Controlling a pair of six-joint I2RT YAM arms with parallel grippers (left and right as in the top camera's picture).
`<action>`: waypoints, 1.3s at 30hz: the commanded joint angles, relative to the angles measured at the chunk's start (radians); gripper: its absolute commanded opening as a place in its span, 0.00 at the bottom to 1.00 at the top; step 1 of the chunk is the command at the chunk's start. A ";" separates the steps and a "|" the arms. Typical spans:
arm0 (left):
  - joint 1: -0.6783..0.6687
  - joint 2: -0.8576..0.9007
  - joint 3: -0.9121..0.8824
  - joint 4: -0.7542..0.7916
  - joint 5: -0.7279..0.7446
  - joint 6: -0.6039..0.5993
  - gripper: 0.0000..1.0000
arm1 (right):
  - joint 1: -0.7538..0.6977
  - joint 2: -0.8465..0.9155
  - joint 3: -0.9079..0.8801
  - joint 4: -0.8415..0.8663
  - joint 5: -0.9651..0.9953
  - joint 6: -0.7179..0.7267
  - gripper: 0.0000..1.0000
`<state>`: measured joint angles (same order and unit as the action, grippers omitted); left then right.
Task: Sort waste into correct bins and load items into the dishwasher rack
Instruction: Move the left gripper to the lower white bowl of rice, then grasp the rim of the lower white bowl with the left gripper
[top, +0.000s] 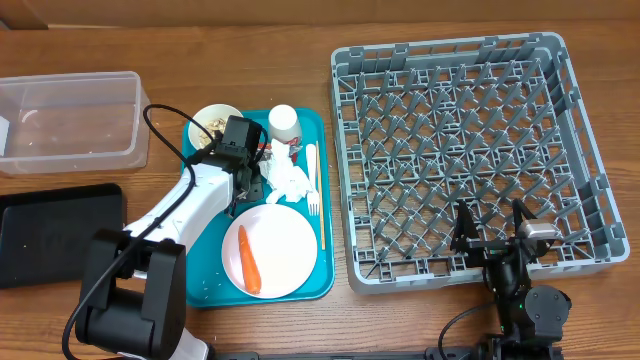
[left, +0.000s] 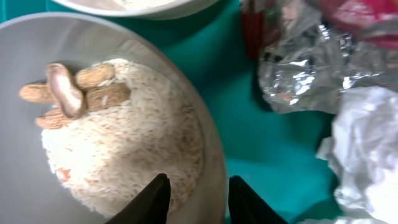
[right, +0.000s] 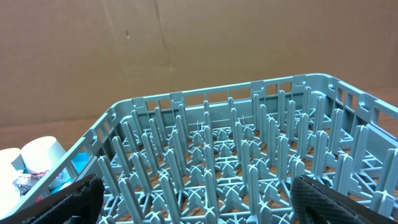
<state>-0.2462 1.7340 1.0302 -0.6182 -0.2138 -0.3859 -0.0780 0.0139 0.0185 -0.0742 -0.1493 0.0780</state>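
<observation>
We see the left gripper (left: 199, 200) astride the bowl (left: 37, 43) rim, jaws narrowed; whether it is clamped, we cannot tell. The right gripper (right: 198, 202) gapes wide at the rack (right: 217, 143) edge.

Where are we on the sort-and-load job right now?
Done: nothing I can see; the dishwasher rack holds no dishes. In hand: the left gripper straddles the rim of a bowl of rice and peanuts, jaws not clamped. Left: carrot on the plate, napkin, wrapper, cup, fork, stick. The right gripper is open by the rack.
</observation>
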 joint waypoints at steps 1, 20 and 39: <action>0.006 0.009 0.021 0.007 0.028 0.003 0.33 | -0.004 -0.011 -0.011 0.005 0.007 -0.004 1.00; 0.006 0.008 0.022 -0.005 0.024 0.004 0.04 | -0.004 -0.011 -0.011 0.005 0.007 -0.004 1.00; 0.050 -0.037 0.397 -0.467 0.021 -0.065 0.04 | -0.004 -0.011 -0.011 0.005 0.007 -0.004 1.00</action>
<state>-0.2237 1.7306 1.3781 -1.0595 -0.1905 -0.4156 -0.0780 0.0139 0.0185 -0.0746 -0.1493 0.0780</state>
